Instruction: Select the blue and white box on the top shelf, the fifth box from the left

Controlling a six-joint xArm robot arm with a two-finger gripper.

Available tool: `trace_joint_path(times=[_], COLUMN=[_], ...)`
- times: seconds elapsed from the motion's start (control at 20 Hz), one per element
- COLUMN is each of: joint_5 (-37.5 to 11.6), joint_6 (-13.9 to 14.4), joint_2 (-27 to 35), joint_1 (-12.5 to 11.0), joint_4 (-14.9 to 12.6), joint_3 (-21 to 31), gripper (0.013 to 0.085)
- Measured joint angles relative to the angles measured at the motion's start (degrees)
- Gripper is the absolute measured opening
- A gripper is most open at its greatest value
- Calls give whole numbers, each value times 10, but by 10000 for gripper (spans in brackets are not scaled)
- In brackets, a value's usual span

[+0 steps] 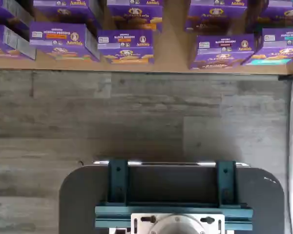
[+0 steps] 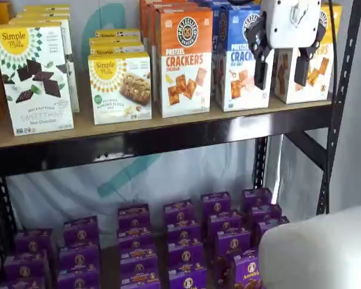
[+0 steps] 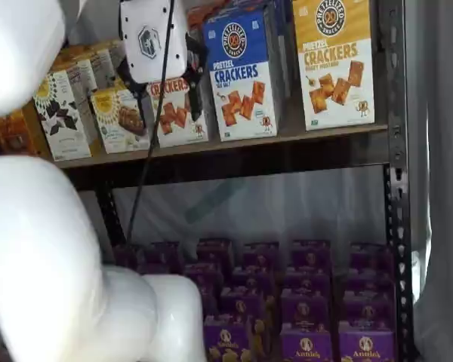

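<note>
Hanging in front of the top shelf [image 2: 168,135], the end effector [image 2: 283,63] shows in a shelf view as a white body with two black fingers [image 2: 260,66] pointing down, and a plain gap stands between them, so it is open and holds nothing. Behind it, the blue and white box [image 2: 240,60] stands upright on the board, long axis vertical, printed face to the front. An orange-topped carton [image 2: 183,60] stands just beside it on one side; a yellow-topped carton [image 2: 307,66], partly hidden by the fingers, stands on the other. More cartons of the same blue kind line up behind it.

In a shelf view from the side, the end effector [image 3: 155,45] shows as its white body with a cable; its black fingers are visible too. Here the blue and white box [image 3: 245,72] stands clear, with open board between it and the yellow-topped carton [image 3: 336,60]. A black upright [image 3: 396,151] closes the shelf's end.

Looking down, the wrist view shows purple boxes [image 1: 124,46] in rows on a low board, grey plank floor [image 1: 136,117] in front of them, and a dark mount with teal brackets [image 1: 171,187].
</note>
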Motion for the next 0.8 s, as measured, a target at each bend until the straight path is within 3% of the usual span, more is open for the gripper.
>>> trace_joint_path(times=[0.05, 0.1, 0.15, 0.25, 0.5, 0.8], joint_5=[-3, -10, -14, -17, -36, -99], joint_6=[-5, -18, -26, -28, -20, -19], joint_2=[-2, -8, -10, -10, -3, 36], joint_1=[-9, -36, -49, -50, -32, -17], joint_4=[9, 38, 54, 58, 37, -2], joint_3=[2, 8, 11, 11, 11, -7], gripper=[850, 850, 850, 850, 850, 850])
